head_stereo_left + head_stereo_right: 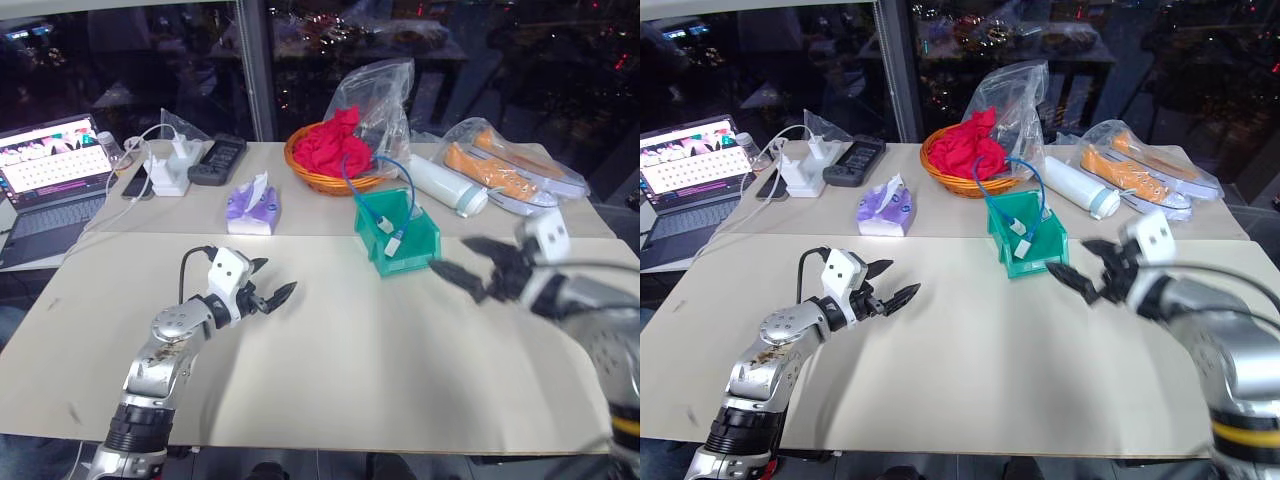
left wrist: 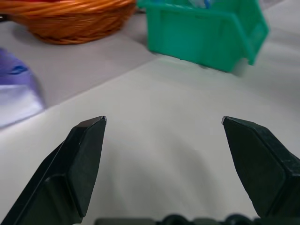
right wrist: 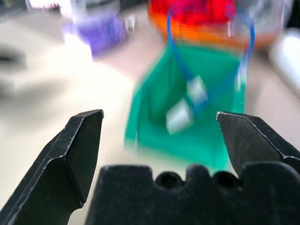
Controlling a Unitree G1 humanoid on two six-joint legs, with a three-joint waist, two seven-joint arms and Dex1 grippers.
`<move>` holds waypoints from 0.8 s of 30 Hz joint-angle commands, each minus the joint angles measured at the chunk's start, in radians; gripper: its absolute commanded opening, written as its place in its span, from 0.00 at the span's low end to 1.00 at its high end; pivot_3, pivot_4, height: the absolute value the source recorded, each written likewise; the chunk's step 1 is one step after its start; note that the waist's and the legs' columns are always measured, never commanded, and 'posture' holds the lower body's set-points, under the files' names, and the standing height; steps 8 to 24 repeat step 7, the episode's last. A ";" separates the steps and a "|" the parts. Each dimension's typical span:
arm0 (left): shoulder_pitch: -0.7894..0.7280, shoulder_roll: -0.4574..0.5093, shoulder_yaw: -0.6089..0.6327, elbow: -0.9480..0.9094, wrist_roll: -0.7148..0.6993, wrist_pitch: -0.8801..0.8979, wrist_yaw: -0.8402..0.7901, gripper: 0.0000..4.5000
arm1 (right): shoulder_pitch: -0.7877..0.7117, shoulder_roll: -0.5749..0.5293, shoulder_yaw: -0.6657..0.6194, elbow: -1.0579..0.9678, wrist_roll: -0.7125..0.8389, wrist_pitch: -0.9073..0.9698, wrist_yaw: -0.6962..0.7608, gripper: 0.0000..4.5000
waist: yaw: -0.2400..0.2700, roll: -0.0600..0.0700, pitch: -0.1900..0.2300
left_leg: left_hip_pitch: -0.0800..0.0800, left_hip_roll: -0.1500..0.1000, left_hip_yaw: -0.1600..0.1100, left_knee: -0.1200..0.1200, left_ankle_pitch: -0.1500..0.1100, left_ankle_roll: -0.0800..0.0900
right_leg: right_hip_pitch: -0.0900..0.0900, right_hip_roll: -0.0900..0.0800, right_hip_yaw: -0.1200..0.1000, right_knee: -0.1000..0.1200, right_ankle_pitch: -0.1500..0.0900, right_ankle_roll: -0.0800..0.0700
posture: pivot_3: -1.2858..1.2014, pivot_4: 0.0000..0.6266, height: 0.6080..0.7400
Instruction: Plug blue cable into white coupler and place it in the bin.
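Cable [image 1: 378, 190] is sitting in the bin [image 1: 420, 245] already: you're looking at the blue cable looping up above the rim and back down, with the white coupler [image 1: 396, 243] hanging on its end inside, near the sloped front lip. Whether the plug is fully seated in the coupler can't be told from here.

Bin is standing on the table [image 1: 330, 360] just in front of the orange basket [image 1: 325, 182], the cable's loop arching towards it.

Right gripper [image 1: 468, 263] is hovering just beside the bin on its right, fingers spread wide, holding nothing, pointing left at it. It's clearly the nearer arm. Left gripper [image 1: 272, 282] is well apart to the bin's left, also wide open and empty, pointing right across bare table.

Judgement: placement looks done; what's left for you is backing the right arm out. Room: open table towards the robot and to the right. Behind the bin it's crowded: basket, white bottle [image 1: 445, 185], bagged shoes [image 1: 510, 170]. Watch the cable loop; snagging it could drag the coupler back out.
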 commanded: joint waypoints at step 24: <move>-0.020 0.033 -0.002 0.082 0.024 -0.048 -0.042 0.94 | 0.276 0.098 -0.148 -0.096 -0.126 -0.234 -0.060 0.99 | -0.013 -0.001 0.001 | 0.009 0.000 0.002 0.000 0.001 -0.001 | 0.004 0.000 0.005 0.001 0.002 -0.002 | 0.52 0.24 1.00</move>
